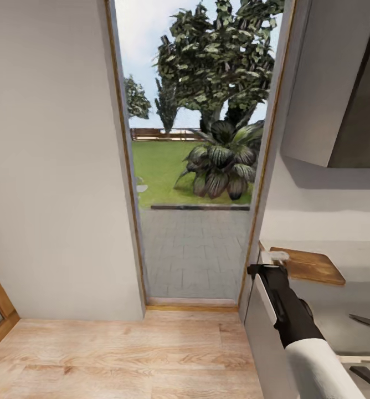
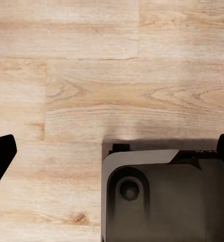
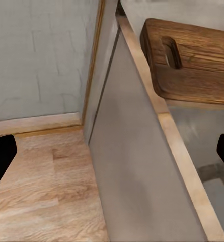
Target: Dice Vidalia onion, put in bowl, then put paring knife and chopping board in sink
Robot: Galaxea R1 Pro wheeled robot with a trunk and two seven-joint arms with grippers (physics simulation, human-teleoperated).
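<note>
The brown wooden chopping board [image 1: 309, 266] lies at the near end of the countertop [image 1: 340, 302], by the doorway. Its slotted handle end [image 3: 192, 60] appears in the right wrist view. A dark pointed blade [image 1: 368, 321], apparently the paring knife, lies on the countertop at the frame's right edge. My right arm [image 1: 284, 310] reaches along the counter's front edge, just short of the board. My right gripper [image 3: 112, 156] is open and holds nothing. My left gripper [image 2: 112, 151] is open over the wood floor. The Vidalia onion, sink and bowl are out of view.
A tall open doorway [image 1: 196, 166] straight ahead leads to grey paving, lawn and plants. A white wall [image 1: 52, 166] stands on the left. Light wood floor [image 1: 124, 354] lies in front. The grey cabinet end panel [image 3: 137, 166] is close by, with a wall cabinet [image 1: 334, 83] overhead.
</note>
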